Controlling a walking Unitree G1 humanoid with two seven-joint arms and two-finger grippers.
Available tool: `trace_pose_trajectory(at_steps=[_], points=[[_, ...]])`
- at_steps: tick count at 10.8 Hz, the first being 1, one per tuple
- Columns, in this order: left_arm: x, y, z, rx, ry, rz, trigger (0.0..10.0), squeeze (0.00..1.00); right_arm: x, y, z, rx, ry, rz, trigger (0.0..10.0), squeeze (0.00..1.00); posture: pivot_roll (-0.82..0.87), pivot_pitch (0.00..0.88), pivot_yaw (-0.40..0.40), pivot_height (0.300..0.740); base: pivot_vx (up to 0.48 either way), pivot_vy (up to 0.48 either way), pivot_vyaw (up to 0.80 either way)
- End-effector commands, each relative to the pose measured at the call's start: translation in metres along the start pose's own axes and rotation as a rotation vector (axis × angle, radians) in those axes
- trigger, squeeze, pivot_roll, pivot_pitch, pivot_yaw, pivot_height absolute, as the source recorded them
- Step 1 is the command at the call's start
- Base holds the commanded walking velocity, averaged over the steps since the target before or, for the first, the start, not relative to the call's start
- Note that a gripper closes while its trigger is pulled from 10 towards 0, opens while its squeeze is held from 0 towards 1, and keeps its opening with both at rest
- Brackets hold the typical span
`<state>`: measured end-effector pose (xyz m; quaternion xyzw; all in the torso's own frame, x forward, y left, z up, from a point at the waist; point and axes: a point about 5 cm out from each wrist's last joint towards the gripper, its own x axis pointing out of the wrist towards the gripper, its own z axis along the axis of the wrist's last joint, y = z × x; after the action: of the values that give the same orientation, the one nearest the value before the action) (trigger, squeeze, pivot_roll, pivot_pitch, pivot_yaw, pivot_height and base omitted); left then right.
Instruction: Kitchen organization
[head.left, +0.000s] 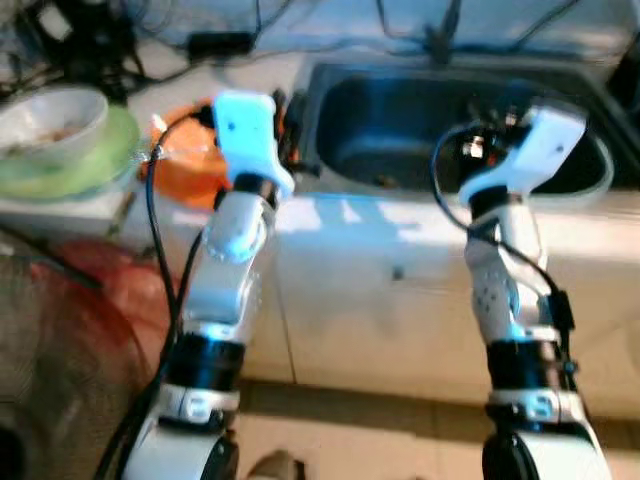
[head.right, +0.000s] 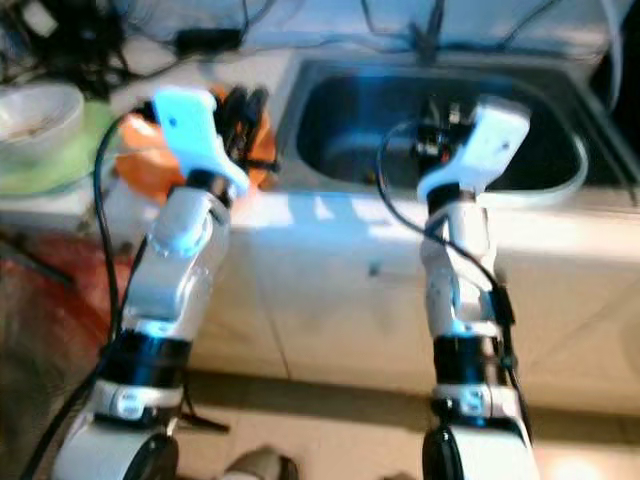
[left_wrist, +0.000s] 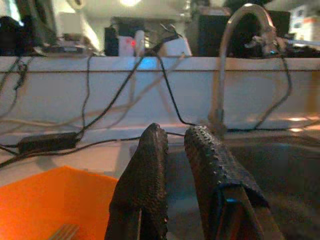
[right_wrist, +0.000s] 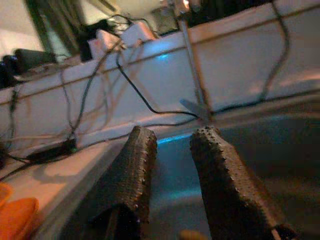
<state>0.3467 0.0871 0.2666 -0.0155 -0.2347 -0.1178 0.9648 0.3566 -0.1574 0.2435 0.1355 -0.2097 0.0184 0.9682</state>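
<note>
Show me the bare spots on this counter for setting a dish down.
Free: the counter strip along the sink's front edge. The basin itself looks mostly bare. Crowded: left of the sink, the orange tray, green plate with a bowl, and cables along the back.

Both head views are pretty soft, so small stuff is mush. The left arm covers most of the orange tray (head.left: 190, 165), and whatever's in it is unreadable apart from a bit of something pale and ridged. The bowl (head.left: 50, 125) on the green plate (head.left: 70, 172) at far left is cropped by the edge; its speckled contents are too blurry to name. The sink (head.left: 400, 130) has some tiny bits on the bottom, can't tell what. A small yellowish blob (right_wrist: 187, 235) is cut off by the right wrist view's edge.
</note>
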Motion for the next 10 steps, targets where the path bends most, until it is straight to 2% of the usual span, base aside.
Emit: trace_pose_trajectory(at_steps=[1,10], points=[[-0.0016,0.0031,-0.0005,0.021,0.003,0.011,10.0,0.0,-0.0005,0.0014,-0.0006,0.0,0.008,0.003,10.0,0.0,0.07,0.179,0.049,0.74,0.0,0.0,0.0],[-0.001,0.0019,0.0017,0.021,-0.003,0.014,10.0,0.0,-0.002,-0.0045,-0.0069,-0.024,0.042,-0.016,10.0,0.0,0.07,0.185,0.052,0.74,0.0,0.0,0.0]])
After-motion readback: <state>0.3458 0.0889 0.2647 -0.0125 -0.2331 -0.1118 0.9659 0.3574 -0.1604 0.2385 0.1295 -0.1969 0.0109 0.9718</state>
